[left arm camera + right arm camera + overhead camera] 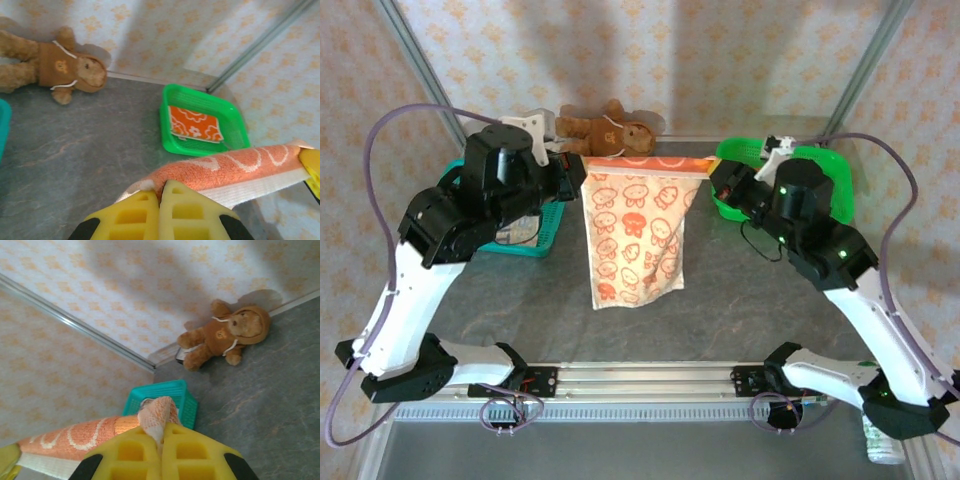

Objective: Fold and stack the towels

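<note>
Near the teddy bear, left gripper and right gripper each pinch a top corner of the hanging cartoon towel; fold starting, I'd say, so next lower it evenly

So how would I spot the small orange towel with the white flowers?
Look to the far right corner of the grey table, where a green plastic basket sits near the patterned wall. The orange flowered towel lies folded flat inside it, unlike the orange-and-cream cartoon-print towel hanging mid-table.
</note>
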`<action>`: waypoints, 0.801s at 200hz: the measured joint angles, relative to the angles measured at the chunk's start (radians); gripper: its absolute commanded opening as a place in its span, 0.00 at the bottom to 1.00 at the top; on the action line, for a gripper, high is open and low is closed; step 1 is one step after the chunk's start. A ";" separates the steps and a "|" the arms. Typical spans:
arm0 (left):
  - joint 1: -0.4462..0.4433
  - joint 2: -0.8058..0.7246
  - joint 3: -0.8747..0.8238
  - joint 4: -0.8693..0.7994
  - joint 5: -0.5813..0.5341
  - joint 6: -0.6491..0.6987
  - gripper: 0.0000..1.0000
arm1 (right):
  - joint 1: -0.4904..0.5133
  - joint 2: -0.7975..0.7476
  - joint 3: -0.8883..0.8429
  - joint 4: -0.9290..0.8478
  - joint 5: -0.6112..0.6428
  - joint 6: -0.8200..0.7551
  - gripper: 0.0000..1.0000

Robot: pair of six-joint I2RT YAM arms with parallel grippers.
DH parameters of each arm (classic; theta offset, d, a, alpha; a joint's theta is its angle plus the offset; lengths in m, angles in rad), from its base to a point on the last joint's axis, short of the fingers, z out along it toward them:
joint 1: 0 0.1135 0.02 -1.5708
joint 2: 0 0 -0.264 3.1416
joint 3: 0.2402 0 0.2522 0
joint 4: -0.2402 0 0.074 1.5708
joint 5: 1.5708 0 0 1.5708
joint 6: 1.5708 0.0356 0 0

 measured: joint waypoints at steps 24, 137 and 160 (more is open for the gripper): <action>0.041 0.052 0.029 -0.002 -0.004 0.007 0.00 | -0.003 0.087 0.055 0.002 0.040 -0.036 0.00; 0.052 0.032 0.128 -0.005 0.126 0.022 0.00 | 0.002 -0.018 0.114 0.010 -0.007 -0.095 0.00; 0.047 -0.011 0.093 0.014 0.172 0.020 0.00 | 0.004 -0.065 0.085 0.010 -0.040 -0.072 0.00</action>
